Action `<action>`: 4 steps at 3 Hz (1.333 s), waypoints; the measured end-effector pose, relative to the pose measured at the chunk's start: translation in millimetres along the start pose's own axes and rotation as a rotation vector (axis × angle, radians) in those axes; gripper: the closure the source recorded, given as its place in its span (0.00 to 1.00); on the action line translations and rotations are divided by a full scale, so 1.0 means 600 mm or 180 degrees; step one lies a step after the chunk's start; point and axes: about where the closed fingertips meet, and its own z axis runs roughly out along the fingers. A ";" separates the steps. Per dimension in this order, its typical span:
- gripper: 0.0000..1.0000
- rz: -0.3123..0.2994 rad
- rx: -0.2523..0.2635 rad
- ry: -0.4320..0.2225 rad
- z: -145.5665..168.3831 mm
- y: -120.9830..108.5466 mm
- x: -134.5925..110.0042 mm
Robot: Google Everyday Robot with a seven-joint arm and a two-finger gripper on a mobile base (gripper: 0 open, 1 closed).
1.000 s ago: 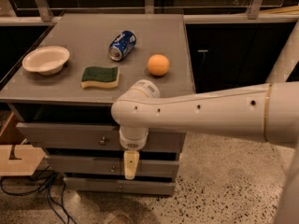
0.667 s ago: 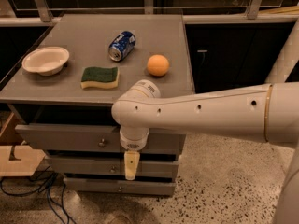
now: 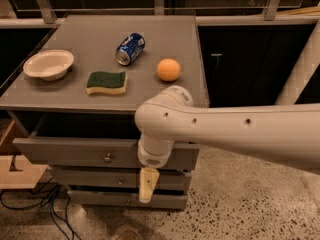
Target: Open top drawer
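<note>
At the far left edge, a pale wooden board (image 3: 15, 170) is cut off by the frame, and dark cables (image 3: 45, 204) are seen on the speckled floor beside it. On the grey table top (image 3: 165, 34) a white bowl (image 3: 48, 64) is set at the left, followed by a green and yellow sponge (image 3: 106, 82), a blue can (image 3: 130, 48) laid on its side, and an orange (image 3: 168, 69).

The top drawer (image 3: 65, 151) is found directly under the table top. Its wide front panel is set forward of the cabinet, and a dark gap is seen above it; what lies inside cannot be made out. Its small round knob (image 3: 107, 158) is visible and untouched. Part of the panel is hidden behind the white arm (image 3: 240, 131), which is cut off at the right edge.

The gripper (image 3: 147, 184) is hung below the wrist, pointing down in front of the two lower drawer fronts (image 3: 90, 176), right of the knob and lower. Only one tan part of it is shown, so whether it is spread or pressed together cannot be told.
</note>
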 end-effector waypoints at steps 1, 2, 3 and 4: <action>0.00 0.0150 -0.0082 -0.0187 -0.060 0.051 0.022; 0.00 0.0221 -0.0143 -0.0284 -0.089 0.075 0.029; 0.00 0.0224 -0.0104 -0.0311 -0.084 0.065 0.024; 0.00 0.0209 -0.0009 -0.0255 -0.067 0.030 0.012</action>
